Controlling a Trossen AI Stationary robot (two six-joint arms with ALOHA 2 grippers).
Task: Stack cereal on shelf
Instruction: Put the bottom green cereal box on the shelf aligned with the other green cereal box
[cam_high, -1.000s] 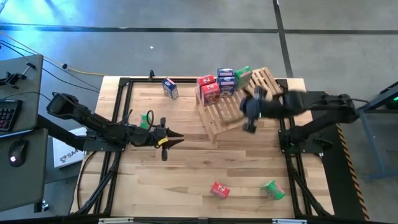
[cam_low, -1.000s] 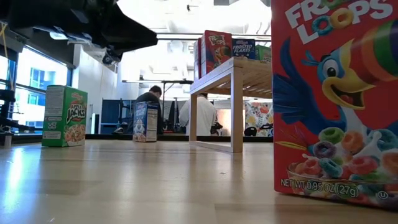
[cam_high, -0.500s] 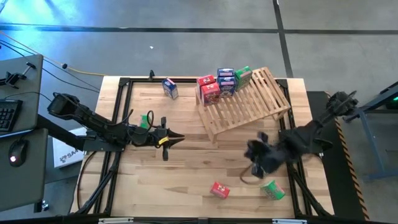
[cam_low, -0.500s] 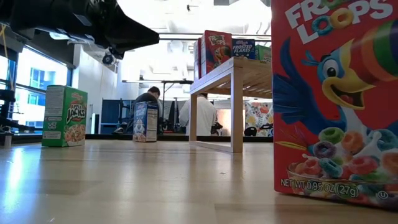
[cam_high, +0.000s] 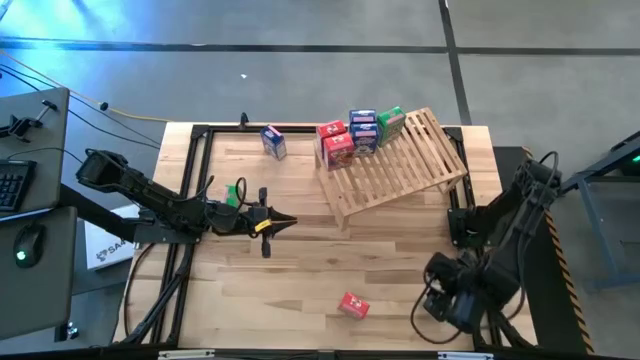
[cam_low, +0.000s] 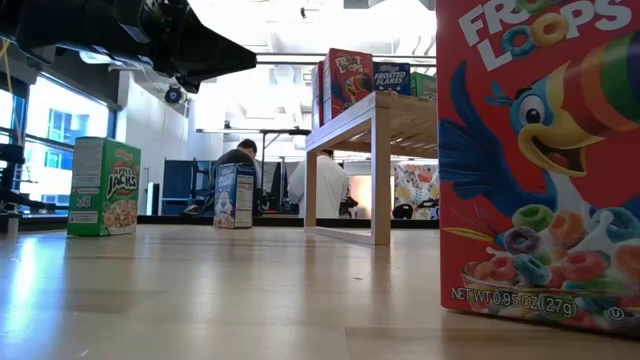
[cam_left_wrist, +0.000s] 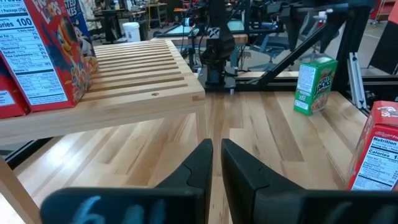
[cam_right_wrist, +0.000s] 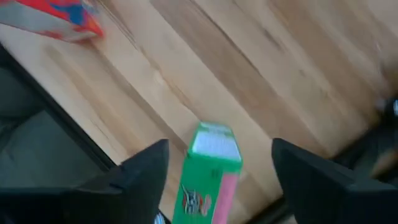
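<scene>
The shelf (cam_high: 400, 170) is a slatted wooden rack at the far right of the table; two red (cam_high: 336, 143), two blue (cam_high: 364, 130) and one green cereal box (cam_high: 391, 123) stand on its far end. My right gripper (cam_right_wrist: 214, 180) hangs open above a green box (cam_right_wrist: 208, 168) standing near the table's near right corner, one finger on each side and apart from it. In the high view the right gripper (cam_high: 445, 300) hides that box. My left gripper (cam_high: 285, 222) is shut and holds nothing, left of the table's middle.
Loose boxes stand on the table: a red one (cam_high: 352, 305) near the front edge, a blue one (cam_high: 273, 141) at the far side, a green one (cam_high: 235, 193) beside my left arm. Black frame rails (cam_high: 190, 180) run along the table's sides. People show in the room beyond.
My right gripper has swung from the shelf's near edge toward the table's near right corner and come down over the green box there. The boxes and the shelf stand as before.
</scene>
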